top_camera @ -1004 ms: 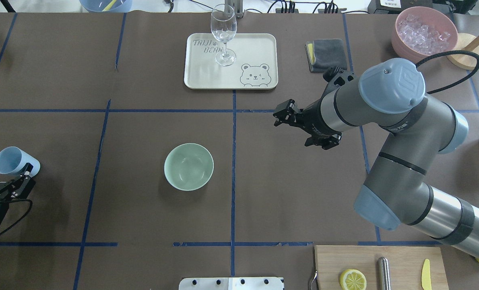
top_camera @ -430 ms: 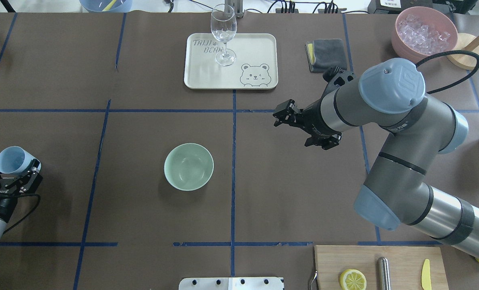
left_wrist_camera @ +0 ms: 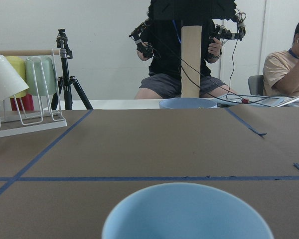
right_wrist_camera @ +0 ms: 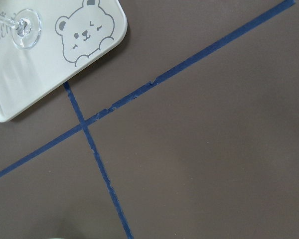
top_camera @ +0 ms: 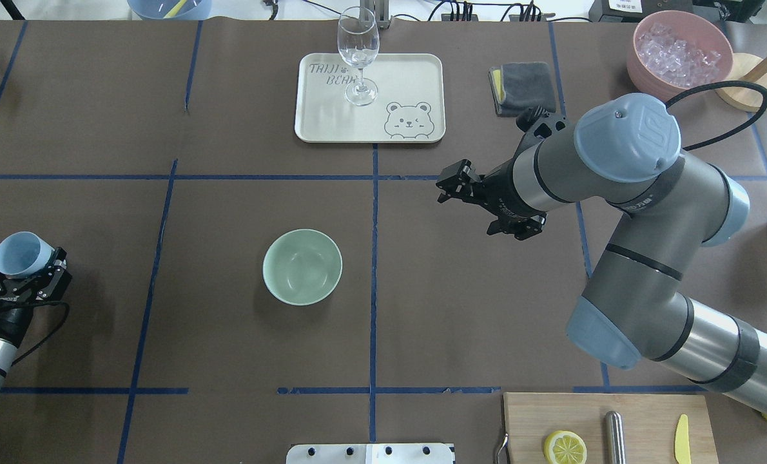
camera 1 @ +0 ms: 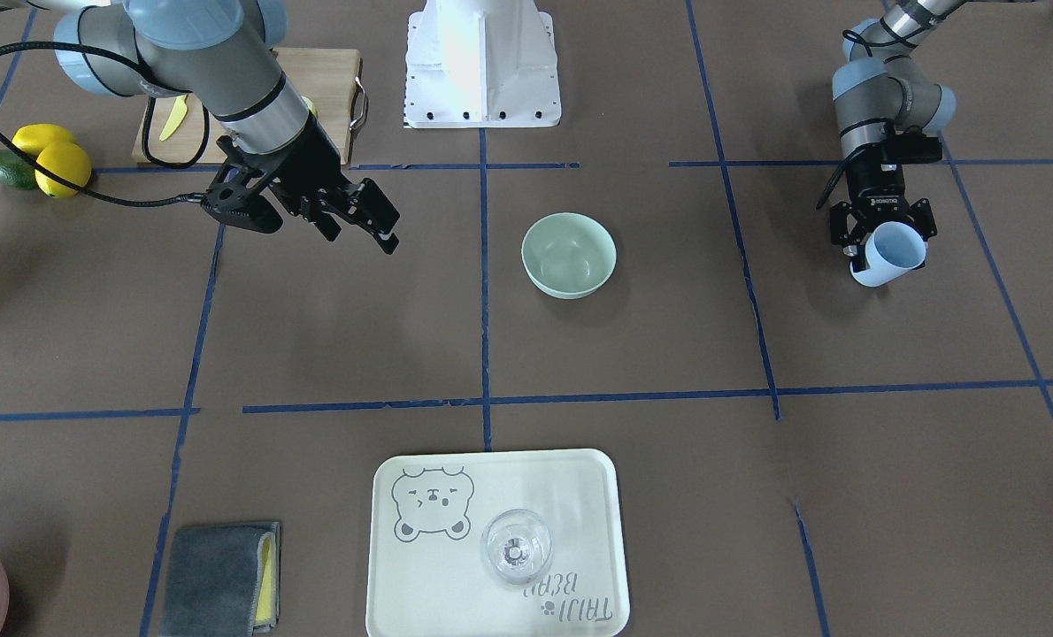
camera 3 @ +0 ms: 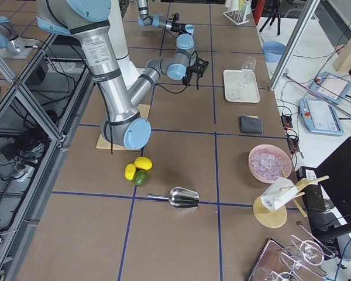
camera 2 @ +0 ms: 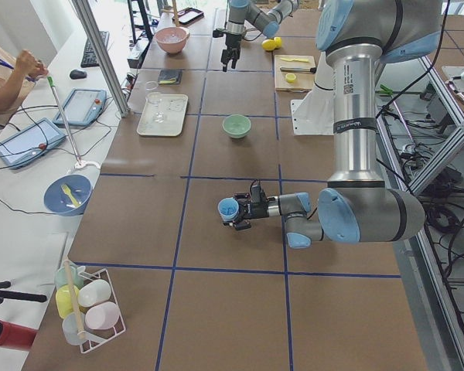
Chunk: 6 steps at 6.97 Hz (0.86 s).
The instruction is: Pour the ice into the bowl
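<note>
The pale mint-green bowl stands upright near the table's middle, and its inside looks bare. Far to its left, my left gripper is open around a light blue cup, which lies on the table. The ice is in view in the pink container, but I cannot see the bottom of the cup. My right gripper hovers open and holds nothing, right of the bowl and beyond it.
A cream bear tray with a wine glass sits at the back. A grey cloth and a pink container of icy lumps are back right. A cutting board lies at the front right.
My left gripper has shifted slightly away from the table's front edge, turning the cup a little. The right arm and the bowl have stayed put.
</note>
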Available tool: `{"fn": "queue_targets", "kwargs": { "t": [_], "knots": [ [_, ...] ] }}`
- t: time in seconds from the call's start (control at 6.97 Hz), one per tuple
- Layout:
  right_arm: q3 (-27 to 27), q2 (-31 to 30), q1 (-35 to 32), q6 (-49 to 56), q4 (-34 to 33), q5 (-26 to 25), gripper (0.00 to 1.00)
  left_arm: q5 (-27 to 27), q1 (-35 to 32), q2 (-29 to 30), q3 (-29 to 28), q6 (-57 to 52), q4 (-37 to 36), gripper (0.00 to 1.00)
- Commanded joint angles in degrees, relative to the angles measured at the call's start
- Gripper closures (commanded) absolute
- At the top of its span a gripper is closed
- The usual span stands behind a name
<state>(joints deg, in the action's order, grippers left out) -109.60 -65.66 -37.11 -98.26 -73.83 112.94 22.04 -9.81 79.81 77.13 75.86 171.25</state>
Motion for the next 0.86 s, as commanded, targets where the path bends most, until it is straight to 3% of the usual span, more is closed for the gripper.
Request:
{"fn": "queue_targets", "kwargs": {
  "t": [0.0,0.14,0.43,0.72],
  "knots": [
    [0.00,0.01,-0.07,0.08,0.00,0.00,0.00,0.20,-0.30,0.17,-0.05,-3.14,-0.30,0.55],
    [0.00,0.01,0.02,0.00,0.00,0.00,0.00,0.46,-0.73,0.17,0.04,-6.04,0.31,0.96],
    [0.00,0.09,0.02,0.00,0.00,-0.09,0.00,2.64,-1.52,0.08,2.92,-12.86,2.23,1.00],
    [-0.44,-0.17,-0.16,0.08,0.00,0.17,0.00,3.62,-1.70,4.61,7.84,-32.70,10.65,1.00]
  ]
}}
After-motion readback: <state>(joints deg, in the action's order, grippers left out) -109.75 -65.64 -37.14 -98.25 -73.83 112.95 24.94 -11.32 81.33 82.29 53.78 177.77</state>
